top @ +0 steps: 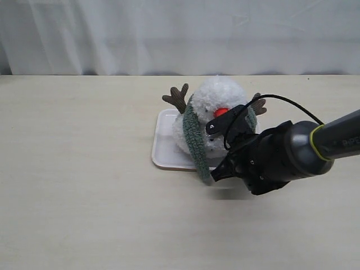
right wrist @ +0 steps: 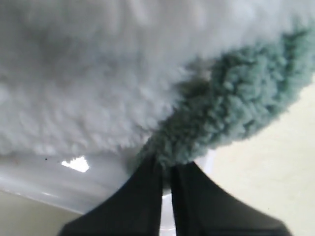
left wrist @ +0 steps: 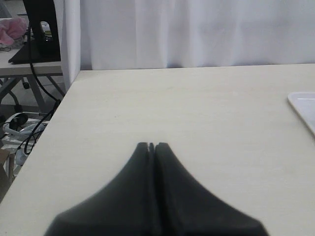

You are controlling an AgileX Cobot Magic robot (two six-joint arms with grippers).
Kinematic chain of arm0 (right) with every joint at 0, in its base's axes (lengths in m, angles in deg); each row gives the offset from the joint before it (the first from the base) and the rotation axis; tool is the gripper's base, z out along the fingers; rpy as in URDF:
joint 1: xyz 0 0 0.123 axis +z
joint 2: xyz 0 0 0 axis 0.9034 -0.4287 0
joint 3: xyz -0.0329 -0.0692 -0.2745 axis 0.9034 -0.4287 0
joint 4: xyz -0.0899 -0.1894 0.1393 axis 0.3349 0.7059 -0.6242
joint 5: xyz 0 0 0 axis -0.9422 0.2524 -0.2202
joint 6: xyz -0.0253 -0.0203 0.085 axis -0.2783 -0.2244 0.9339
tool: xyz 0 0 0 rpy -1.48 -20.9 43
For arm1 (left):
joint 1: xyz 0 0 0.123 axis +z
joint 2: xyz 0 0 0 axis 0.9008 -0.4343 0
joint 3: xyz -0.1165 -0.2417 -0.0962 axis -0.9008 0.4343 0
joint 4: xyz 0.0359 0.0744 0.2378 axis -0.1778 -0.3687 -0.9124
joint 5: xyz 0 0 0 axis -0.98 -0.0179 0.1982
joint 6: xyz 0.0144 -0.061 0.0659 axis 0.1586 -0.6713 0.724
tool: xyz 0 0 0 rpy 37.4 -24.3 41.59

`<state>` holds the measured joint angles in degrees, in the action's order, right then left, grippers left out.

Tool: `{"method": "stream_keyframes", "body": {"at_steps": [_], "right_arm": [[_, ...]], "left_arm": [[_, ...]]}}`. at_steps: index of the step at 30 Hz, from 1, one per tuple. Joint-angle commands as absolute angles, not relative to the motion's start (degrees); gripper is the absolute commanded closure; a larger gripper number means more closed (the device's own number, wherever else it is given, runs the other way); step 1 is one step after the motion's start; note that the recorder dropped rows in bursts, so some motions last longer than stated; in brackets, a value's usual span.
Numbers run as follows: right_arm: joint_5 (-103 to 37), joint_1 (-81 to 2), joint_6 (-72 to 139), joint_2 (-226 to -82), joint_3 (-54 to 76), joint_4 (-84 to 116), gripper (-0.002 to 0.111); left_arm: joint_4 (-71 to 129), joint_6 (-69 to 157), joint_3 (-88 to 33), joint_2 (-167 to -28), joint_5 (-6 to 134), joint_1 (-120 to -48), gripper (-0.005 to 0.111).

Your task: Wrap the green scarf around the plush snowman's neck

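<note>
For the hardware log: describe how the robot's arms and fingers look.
The right arm is a glossy dark-grey cylinder with a yellow-green ring and a thin black cable looping above its wrist. The right fingers and left fingers are matte black wedges tapering to narrow tips. The left arm itself is out of view.

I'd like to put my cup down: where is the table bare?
The table is bare left of the tray, along the curtain behind it, and across the front. Crowded: the tray itself, taken up by the snowman and scarf, with the right claw at its front right corner.
</note>
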<state>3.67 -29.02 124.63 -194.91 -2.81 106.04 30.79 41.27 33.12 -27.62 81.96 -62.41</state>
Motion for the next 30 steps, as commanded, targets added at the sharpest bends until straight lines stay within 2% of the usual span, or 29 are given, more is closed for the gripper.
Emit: {"method": "stream_keyframes", "body": {"at_steps": [1, 9, 14, 18, 25, 27, 30], "right_arm": [[0.8, -29.3, 119.9, -193.2, -2.9, 102.9, 0.104], [-6.9, -29.3, 110.4, -183.6, -2.9, 87.5, 0.104], [-13.5, -29.3, 90.3, -180.0, -2.9, 60.5, 0.104], [-13.5, -29.3, 74.7, -179.8, -2.9, 44.3, 0.104], [-13.7, -29.3, 72.1, -180.1, -3.0, 41.4, 0.103], [-13.7, -29.3, 71.8, -180.1, -3.0, 41.4, 0.099], [-13.7, -29.3, 71.8, -180.1, -3.0, 41.3, 0.085]], "left_arm": [[31.1, 41.1, 33.3, -27.5, 81.5, -62.3, 0.107], [31.1, 41.1, 33.3, -27.5, 81.5, -62.3, 0.107], [31.1, 41.1, 33.3, -27.5, 81.5, -62.3, 0.107], [31.2, 41.1, 33.3, -27.5, 81.5, -62.3, 0.107], [31.2, 41.1, 33.3, -27.5, 81.5, -62.3, 0.107], [31.2, 41.1, 33.3, -27.5, 81.5, -62.3, 0.107], [31.2, 41.1, 33.3, -27.5, 81.5, -62.3, 0.107]]}}
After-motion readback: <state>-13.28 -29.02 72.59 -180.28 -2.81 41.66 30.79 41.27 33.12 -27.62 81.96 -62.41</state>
